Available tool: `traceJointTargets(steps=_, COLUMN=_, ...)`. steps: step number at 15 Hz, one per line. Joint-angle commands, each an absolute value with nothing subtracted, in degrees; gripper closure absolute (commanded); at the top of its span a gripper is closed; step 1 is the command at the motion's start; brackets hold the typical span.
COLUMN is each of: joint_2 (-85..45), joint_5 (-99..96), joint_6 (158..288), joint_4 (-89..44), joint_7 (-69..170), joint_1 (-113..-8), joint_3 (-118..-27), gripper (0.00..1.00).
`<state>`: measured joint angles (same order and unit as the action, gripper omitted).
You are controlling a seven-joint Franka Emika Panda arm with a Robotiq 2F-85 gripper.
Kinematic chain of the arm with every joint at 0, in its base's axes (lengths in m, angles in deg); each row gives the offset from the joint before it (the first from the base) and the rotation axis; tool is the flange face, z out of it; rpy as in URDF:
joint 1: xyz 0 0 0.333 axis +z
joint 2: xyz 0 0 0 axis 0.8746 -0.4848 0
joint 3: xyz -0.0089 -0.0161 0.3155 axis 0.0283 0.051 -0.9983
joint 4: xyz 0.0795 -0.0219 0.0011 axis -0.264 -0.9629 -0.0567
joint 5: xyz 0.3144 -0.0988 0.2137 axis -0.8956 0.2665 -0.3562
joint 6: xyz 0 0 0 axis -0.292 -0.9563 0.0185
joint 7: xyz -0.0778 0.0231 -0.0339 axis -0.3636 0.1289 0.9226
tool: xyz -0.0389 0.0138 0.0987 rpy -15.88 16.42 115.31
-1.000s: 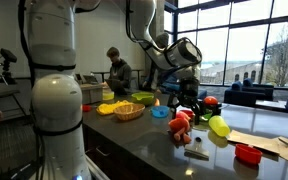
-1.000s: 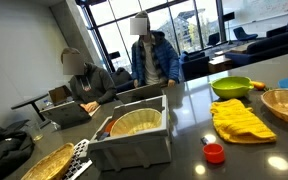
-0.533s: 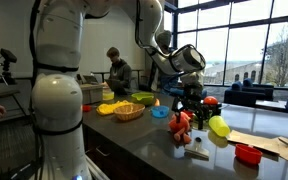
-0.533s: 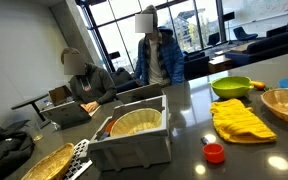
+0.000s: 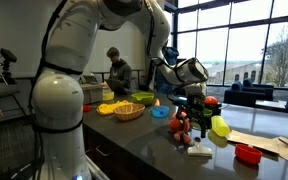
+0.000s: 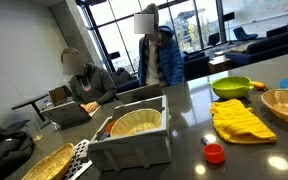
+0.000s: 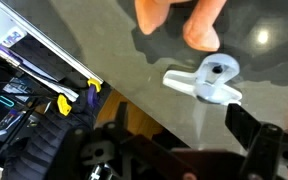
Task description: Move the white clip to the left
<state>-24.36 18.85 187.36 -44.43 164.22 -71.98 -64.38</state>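
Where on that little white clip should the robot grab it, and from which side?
Probably from straight above, jaws closing across the narrow width of the white clip. It stands on its wide edge on the counter, so an approach from above finds the narrow handle to pinch. The orange toy lies close beyond it, so the open gripper should stay clear of that.

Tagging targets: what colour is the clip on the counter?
White; the clip shows best in the wrist view.

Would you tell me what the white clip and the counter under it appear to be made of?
The white clip looks like moulded plastic, smooth and faintly shiny. The counter seems polished dark stone or laminate, since it mirrors lights.
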Motion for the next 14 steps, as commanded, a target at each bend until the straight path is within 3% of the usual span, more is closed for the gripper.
traceJointTargets(steps=1, joint_2=-24.77, joint_5=18.49, joint_6=187.05, joint_4=-43.76, joint_7=163.87, joint_1=-70.79, joint_3=-63.19, gripper=0.00)
traceJointTargets(steps=14, joint_2=-28.68, joint_5=16.23, joint_6=186.45, joint_4=-42.95, joint_7=163.74, joint_1=-69.20, joint_3=-63.52, gripper=0.00)
